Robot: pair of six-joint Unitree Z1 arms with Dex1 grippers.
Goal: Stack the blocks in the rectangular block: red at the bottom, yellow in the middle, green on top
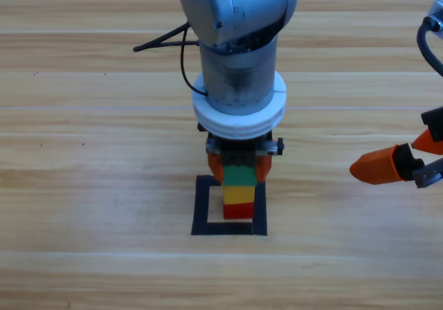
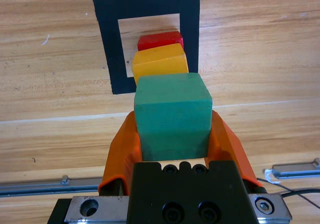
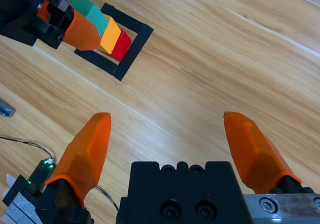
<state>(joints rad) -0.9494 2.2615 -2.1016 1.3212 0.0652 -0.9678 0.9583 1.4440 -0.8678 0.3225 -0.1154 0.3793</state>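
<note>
The left arm comes down from the worktop's far edge to its middle, its wrist pointing steeply downward. The left end effector has its two orange jaws closed against opposite sides of the green cube, one jaw on each flank. The right arm waits at the worktop's right edge, where little but its right end effector shows, jaws spread wide apart and holding nothing.

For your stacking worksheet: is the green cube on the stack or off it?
On it: the green cube sits atop the yellow cube, with the left claw closed around it.
</note>
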